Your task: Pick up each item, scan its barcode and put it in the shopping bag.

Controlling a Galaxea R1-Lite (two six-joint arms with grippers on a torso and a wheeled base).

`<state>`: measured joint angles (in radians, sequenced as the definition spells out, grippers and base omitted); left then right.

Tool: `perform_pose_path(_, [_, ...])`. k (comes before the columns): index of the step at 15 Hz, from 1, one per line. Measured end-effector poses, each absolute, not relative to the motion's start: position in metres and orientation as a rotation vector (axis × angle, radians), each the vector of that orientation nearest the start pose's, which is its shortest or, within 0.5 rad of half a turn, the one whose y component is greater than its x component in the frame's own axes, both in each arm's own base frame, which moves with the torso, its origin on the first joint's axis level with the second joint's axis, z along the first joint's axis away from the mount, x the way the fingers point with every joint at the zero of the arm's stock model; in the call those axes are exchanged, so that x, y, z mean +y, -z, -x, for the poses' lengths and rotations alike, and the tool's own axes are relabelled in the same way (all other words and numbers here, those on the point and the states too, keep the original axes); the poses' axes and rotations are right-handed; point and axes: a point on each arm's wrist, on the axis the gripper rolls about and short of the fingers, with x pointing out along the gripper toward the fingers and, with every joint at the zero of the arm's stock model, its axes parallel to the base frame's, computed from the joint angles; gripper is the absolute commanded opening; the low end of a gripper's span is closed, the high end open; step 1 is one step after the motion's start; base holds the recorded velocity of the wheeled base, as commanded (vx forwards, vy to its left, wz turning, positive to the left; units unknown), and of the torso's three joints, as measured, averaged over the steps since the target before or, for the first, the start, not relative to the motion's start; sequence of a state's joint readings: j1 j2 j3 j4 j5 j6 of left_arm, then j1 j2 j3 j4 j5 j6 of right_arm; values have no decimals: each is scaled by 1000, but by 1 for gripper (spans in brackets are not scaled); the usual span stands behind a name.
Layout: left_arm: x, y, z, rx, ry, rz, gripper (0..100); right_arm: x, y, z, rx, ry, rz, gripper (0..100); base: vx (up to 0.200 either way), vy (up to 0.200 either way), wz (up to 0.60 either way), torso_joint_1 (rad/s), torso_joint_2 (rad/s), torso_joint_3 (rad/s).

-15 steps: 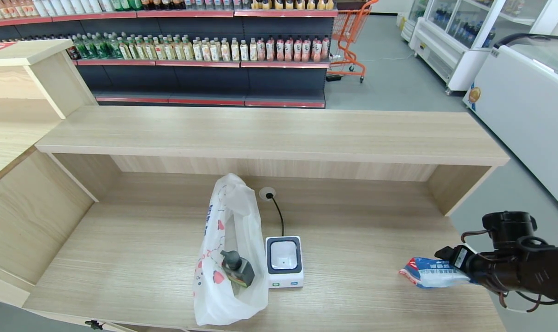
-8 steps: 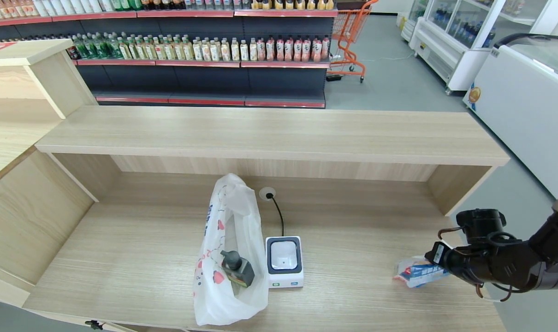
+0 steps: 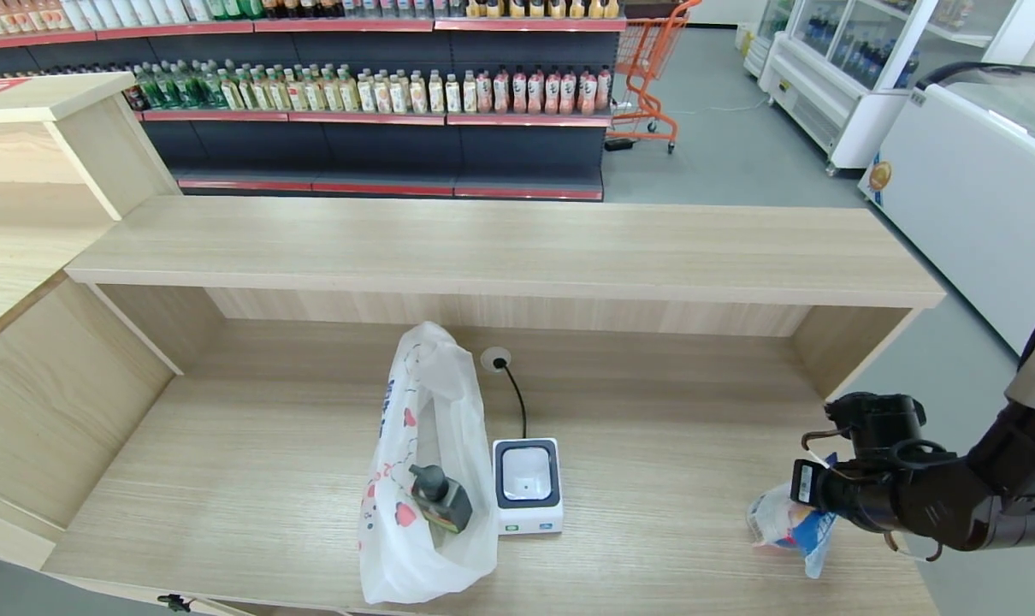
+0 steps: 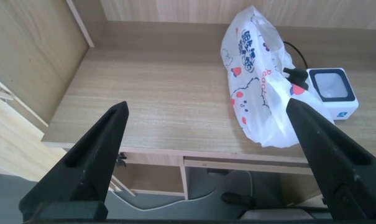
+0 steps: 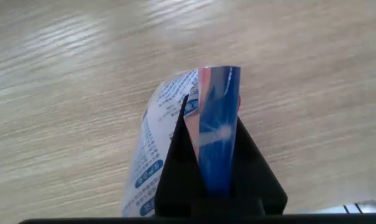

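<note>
Blue-and-white packet (image 3: 783, 524) rests near the worktop's (image 3: 654, 445) right front corner, pinched by its upper fold in the right gripper (image 3: 807, 500), fingers closed on it. It is still to be lifted. Scanning comes next: carry it left, barcode facing the scanner (image 3: 528, 483), right up against the bag (image 3: 428, 479). Left gripper (image 4: 206, 111) gapes wide, holding nothing.

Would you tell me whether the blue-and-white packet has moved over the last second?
Yes: the packet, held by the right gripper, has been bunched up on the worktop, no nearer the scanner.
</note>
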<state>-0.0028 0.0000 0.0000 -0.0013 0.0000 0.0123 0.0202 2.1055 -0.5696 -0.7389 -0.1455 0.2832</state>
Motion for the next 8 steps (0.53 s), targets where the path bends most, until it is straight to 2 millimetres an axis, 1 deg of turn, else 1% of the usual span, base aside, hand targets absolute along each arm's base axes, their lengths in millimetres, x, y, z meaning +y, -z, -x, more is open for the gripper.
perform_pose_path(2, [0, -76, 23, -1, 3, -12, 100, 13, -27, -301, 737, 47, -223, 0, 0, 0, 0, 0, 0, 0])
perform_pose_path(4, [0, -76, 23, -1, 4, -12, 100, 19, -49, -291, 690, -189, -234, 0, 0, 0, 0, 0, 0, 0])
perform_pose_path(6, [0, -76, 23, -1, 3, -12, 100, 24, -76, -278, 598, -483, -239, 0, 0, 0, 0, 0, 0, 0])
perform_pose_path(8, [0, -76, 23, -1, 3, -12, 100, 26, -103, -267, 465, -740, -226, 0, 0, 0, 0, 0, 0, 0])
